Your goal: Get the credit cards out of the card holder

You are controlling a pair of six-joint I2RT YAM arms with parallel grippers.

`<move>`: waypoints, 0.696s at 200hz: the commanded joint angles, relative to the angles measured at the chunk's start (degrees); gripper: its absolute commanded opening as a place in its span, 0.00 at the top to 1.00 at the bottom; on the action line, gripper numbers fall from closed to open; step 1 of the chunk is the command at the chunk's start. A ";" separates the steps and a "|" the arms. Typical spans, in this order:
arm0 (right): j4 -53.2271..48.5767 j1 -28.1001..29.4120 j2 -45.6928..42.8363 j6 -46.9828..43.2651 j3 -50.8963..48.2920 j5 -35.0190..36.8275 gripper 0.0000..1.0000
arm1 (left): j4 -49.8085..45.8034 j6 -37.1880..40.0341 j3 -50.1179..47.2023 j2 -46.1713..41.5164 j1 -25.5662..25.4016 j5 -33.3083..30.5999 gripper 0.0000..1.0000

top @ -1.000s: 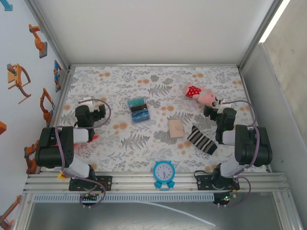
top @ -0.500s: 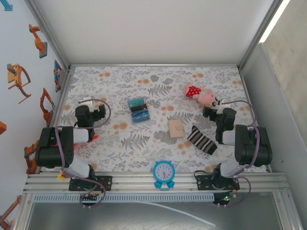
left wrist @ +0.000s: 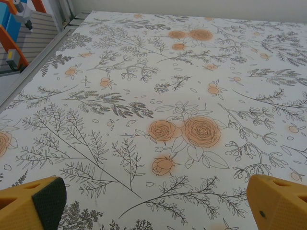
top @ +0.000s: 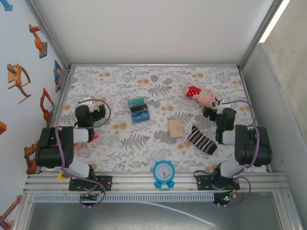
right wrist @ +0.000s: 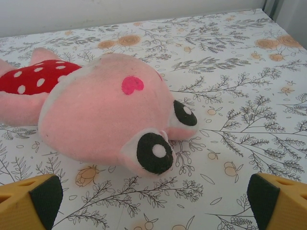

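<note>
Nothing has moved since the earlier frame. Small flat bifold card holder [top: 138,110], black inside, lies open on the floral-print table [top: 158,86], left of centre. Its far half holds a teal credit card [top: 137,102], its near half a blue credit card [top: 140,116]. Left gripper [left wrist: 156,203] and right gripper [right wrist: 153,201] stand spread wide, gripping nothing, well apart from the holder

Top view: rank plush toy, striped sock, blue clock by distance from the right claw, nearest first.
1. pink plush toy, just beyond the right claw.
2. striped sock, beside the right arm.
3. blue clock, centre of the near edge.
</note>
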 commanded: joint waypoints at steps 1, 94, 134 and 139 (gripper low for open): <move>3.71 -0.33 -0.77 -0.85 -1.32 -0.74 0.01 | -0.50 -0.43 0.16 -0.16 -0.15 0.20 0.03; -5.89 -0.29 -16.61 1.08 -3.47 5.01 0.01 | -15.09 -0.80 2.92 -13.43 -0.80 -3.07 0.03; -32.17 -0.16 -26.20 8.24 4.49 7.53 0.00 | -27.02 -1.87 5.54 -25.73 -3.54 -10.57 0.03; -35.78 -0.17 -26.69 9.14 5.80 7.33 0.00 | -28.12 -2.21 5.64 -27.41 -4.02 -11.54 0.03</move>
